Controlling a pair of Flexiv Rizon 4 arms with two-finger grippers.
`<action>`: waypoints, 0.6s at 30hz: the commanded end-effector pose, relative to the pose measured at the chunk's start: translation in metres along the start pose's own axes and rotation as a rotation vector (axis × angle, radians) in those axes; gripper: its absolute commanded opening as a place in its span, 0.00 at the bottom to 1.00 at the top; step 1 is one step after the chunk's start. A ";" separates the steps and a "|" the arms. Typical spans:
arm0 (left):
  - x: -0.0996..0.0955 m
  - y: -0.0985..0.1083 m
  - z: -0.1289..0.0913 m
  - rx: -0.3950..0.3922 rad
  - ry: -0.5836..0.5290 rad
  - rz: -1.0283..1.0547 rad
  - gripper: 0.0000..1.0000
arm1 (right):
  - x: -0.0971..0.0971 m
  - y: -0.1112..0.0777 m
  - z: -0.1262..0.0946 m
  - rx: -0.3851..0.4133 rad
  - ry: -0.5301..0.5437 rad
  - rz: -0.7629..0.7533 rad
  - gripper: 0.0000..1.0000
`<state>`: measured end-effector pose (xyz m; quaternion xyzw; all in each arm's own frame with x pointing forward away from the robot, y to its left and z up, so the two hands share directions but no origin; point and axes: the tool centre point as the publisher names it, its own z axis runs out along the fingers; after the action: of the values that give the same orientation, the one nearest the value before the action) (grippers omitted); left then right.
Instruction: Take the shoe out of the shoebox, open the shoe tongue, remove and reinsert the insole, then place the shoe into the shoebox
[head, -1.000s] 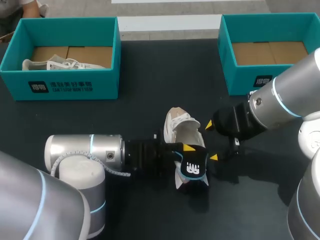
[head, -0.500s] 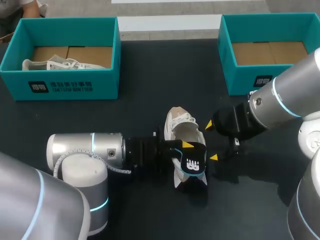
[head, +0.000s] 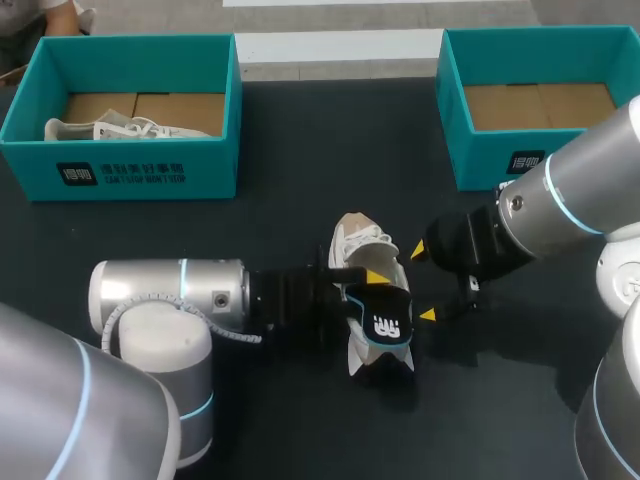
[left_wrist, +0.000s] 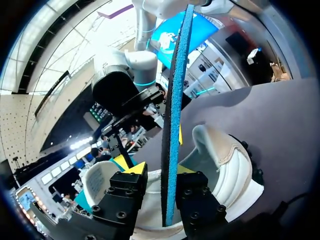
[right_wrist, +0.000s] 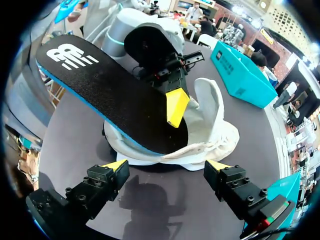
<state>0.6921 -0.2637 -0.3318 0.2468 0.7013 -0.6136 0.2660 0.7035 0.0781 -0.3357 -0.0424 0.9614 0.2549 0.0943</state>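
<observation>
A white shoe lies on the dark table, toe pointing to the far side. A black insole with a blue edge sticks up out of its opening, front end inside the shoe. My left gripper comes in from the left at the shoe's heel. In the left wrist view the insole stands edge-on between the left gripper's parted fingers, with a gap on one side, so it is open. My right gripper stands wide open just right of the shoe, holding nothing. It faces the insole.
A teal shoebox at the back left holds a second white shoe. Another teal shoebox at the back right shows only its cardboard bottom. Bare dark table lies between the boxes and in front of the shoe.
The left gripper's fingers have parted from the insole, and the insole's raised heel end has shifted slightly. The right arm has kept still.
</observation>
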 end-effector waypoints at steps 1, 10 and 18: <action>0.000 -0.009 -0.006 -0.007 0.011 -0.014 0.33 | 0.001 0.000 0.001 -0.001 -0.001 -0.001 1.00; 0.003 -0.032 -0.011 -0.046 0.049 -0.036 0.30 | 0.001 0.000 0.001 -0.001 -0.001 -0.001 1.00; 0.008 -0.041 -0.013 -0.093 0.078 -0.036 0.11 | 0.001 0.000 0.001 -0.001 -0.001 -0.001 1.00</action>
<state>0.6621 -0.2560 -0.3074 0.2467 0.7368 -0.5827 0.2382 0.7035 0.0780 -0.3358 -0.0424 0.9614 0.2550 0.0943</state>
